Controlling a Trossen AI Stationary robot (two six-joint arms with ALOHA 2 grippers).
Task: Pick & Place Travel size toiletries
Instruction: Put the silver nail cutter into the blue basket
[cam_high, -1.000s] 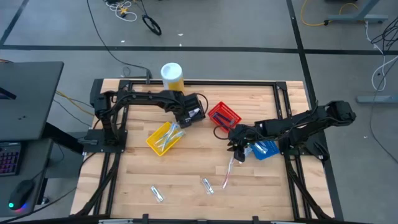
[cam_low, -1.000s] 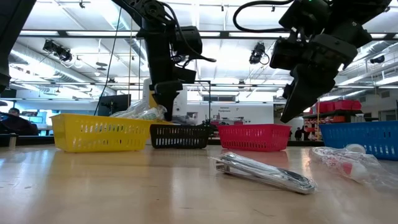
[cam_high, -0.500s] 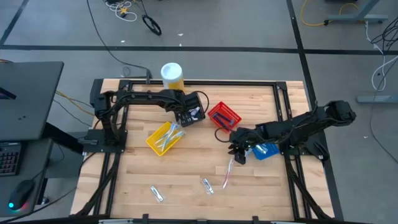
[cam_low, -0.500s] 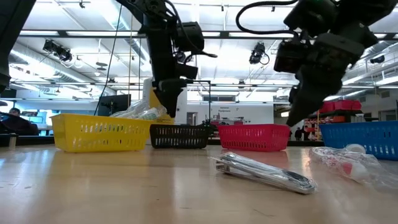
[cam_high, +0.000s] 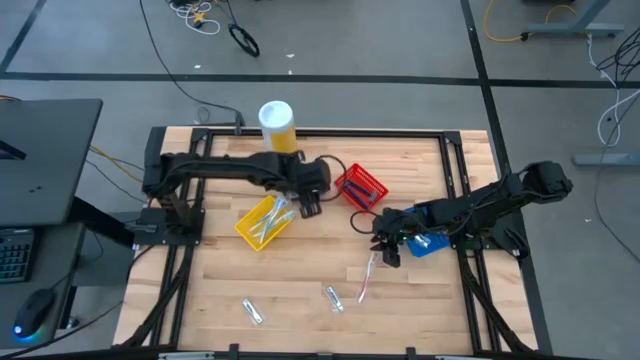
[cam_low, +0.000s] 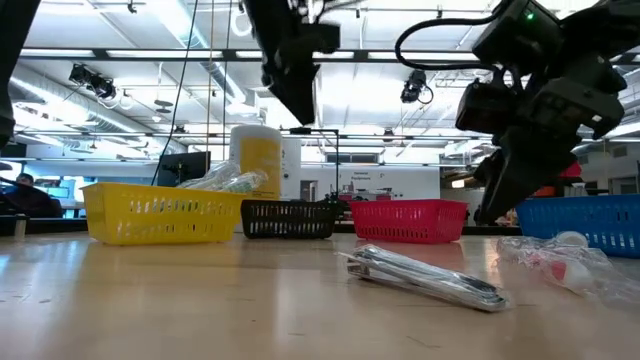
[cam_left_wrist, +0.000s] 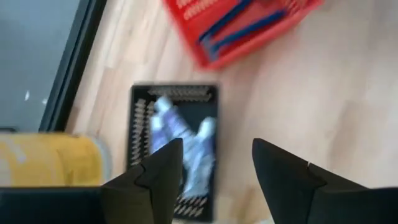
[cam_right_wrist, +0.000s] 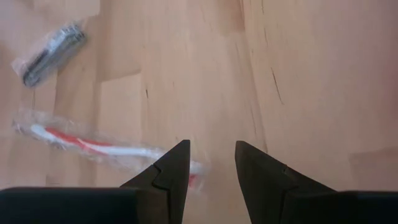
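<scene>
My left gripper (cam_left_wrist: 214, 149) hangs open above the black basket (cam_left_wrist: 174, 149), which holds white-and-blue tubes (cam_left_wrist: 180, 134). It shows high up in the low view (cam_low: 300, 90) and holds nothing. My right gripper (cam_right_wrist: 211, 149) is open, low over the table, just beside a wrapped red-and-white toothbrush (cam_right_wrist: 93, 146) that lies flat on the wood (cam_high: 368, 278). A wrapped silver nail clipper lies farther off. Another small packet (cam_high: 252, 311) lies near the front edge. Blue razors lie in the red basket (cam_left_wrist: 242, 25).
A yellow basket (cam_high: 265, 222) with clear-wrapped items stands left of centre, and a blue basket (cam_high: 428, 242) sits under the right arm. A white-and-yellow canister (cam_high: 277, 122) stands at the far edge. Bare wood lies along the near side.
My left gripper has risen well clear of the black basket and drawn a little toward the near edge, leaving the tubes in the basket. My right gripper has sunk a little toward the toothbrush.
</scene>
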